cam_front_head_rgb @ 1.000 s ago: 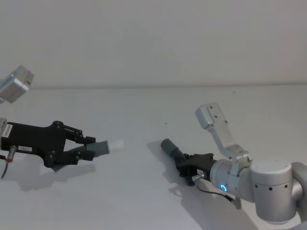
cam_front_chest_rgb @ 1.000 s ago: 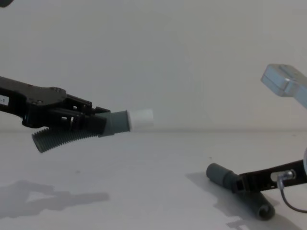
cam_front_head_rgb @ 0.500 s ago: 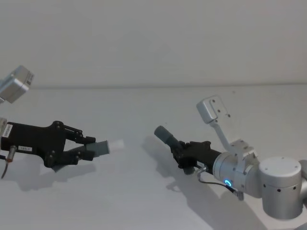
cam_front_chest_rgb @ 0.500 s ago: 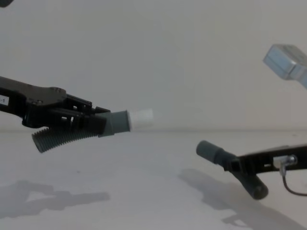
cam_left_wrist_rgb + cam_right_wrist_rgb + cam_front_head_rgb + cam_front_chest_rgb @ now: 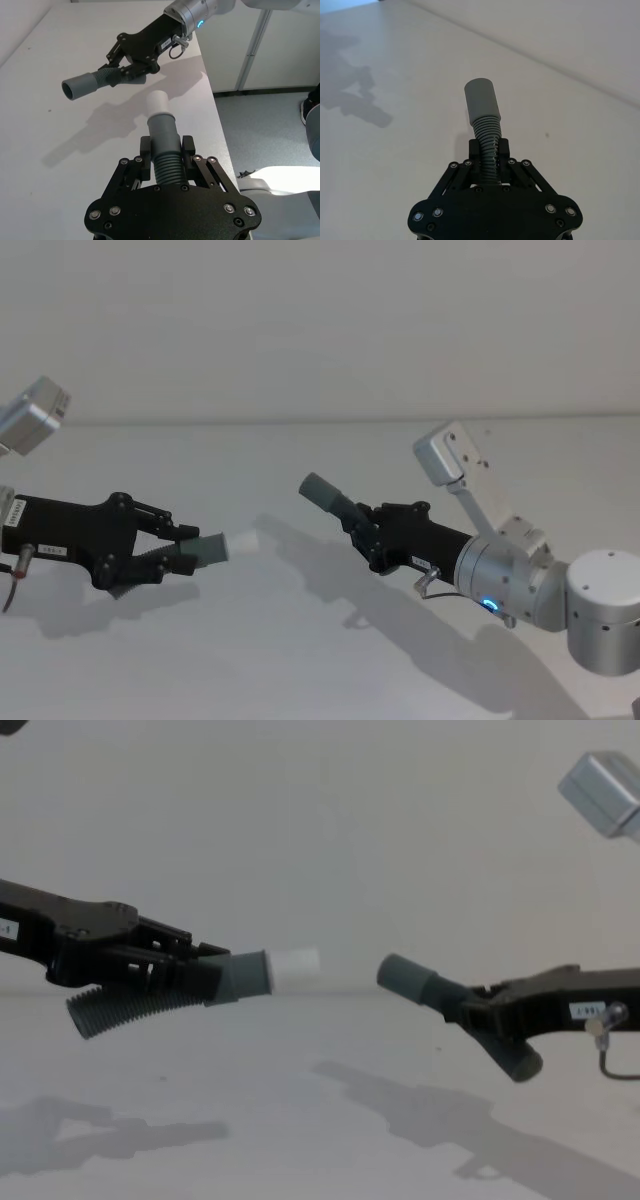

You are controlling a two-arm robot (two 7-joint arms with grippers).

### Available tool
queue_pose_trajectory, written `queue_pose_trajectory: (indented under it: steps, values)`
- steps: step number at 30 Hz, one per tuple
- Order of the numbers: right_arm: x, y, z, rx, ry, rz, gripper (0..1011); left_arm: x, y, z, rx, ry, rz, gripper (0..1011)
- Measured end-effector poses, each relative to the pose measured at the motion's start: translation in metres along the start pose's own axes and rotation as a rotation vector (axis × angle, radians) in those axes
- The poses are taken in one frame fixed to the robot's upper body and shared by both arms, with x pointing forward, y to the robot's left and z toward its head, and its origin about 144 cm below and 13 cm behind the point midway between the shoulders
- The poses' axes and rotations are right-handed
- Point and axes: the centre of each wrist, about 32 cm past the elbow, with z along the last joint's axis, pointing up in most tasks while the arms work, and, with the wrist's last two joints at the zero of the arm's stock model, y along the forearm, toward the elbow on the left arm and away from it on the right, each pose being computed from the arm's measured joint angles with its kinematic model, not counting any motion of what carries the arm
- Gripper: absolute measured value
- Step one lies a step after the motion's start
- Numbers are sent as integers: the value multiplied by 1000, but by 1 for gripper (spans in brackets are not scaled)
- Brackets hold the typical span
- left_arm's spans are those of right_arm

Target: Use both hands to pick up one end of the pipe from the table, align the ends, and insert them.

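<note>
1. the left tool (image 5: 185,552) is pinching one hose piece (image 5: 208,548) by its ribs, above the worktop (image 5: 300,660). the grey cuff and white tip (image 5: 243,540) stick out ahead of its fingers.
2. the right tool (image 5: 362,530) is pinching the other hose piece (image 5: 338,505) by its ribs, also off the worktop. the wide cuff (image 5: 320,489) is ahead of its fingers.
3. the white tip and wide cuff face each other, apart, between the two tools. in the chest view the cuff sits slightly lower than the tip.
</note>
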Motion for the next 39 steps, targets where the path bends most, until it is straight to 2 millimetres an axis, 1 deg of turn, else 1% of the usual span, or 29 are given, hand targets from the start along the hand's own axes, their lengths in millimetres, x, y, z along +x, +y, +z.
queue_pose_trajectory:
  steps: [20,23,33,39]
  values:
    - [46,-3,3,187,-237,239,186,0,0,0,0,0,0,334]
    - [57,-4,4,220,-284,289,186,0,0,0,0,0,0,334]
    - [83,-5,8,290,-396,411,186,0,0,0,0,0,0,334]
    - [103,-5,12,340,-479,507,186,0,0,0,0,0,0,334]
